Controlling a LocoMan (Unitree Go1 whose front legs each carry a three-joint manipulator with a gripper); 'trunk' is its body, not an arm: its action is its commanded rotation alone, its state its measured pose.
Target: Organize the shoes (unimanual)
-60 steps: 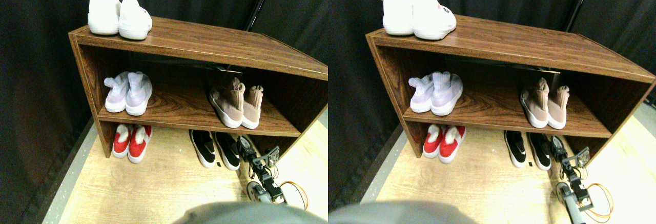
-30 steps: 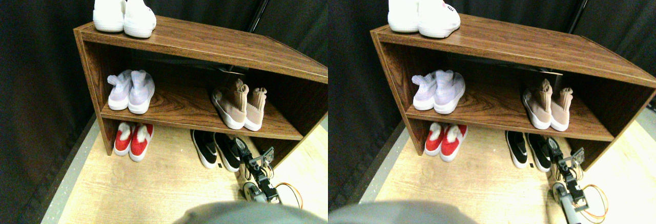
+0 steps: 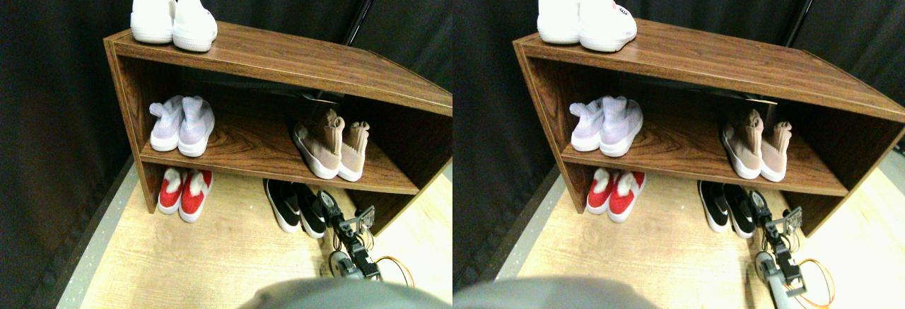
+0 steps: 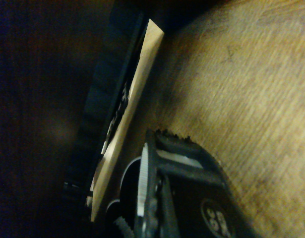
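I have the right claw [image 3: 327, 203] down on the floor [image 3: 212, 259] at the near right of the wooden shoe rack [image 3: 283, 58], pressed up against the right-hand shoe of the black slip-ons [image 3: 297, 206]. That pair sits side by side on the floor under the lower shelf, toward the right. From the wrist camera I see the claw's [image 4: 157, 148] toothed dark frame right beside the pale sole edge of a black shoe [image 4: 127, 109], with wood-grain floor [image 4: 241, 99] alongside; I cannot tell how far the claw is open or whether it grips anything. On the middle shelf the tan sock sneakers [image 3: 331, 146] stand at the right, a pale lilac pair [image 3: 180, 124] at the left. Red slippers [image 3: 182, 190] rest on the floor at the left, and white bunny-eared slippers [image 3: 172, 13] sit on top.
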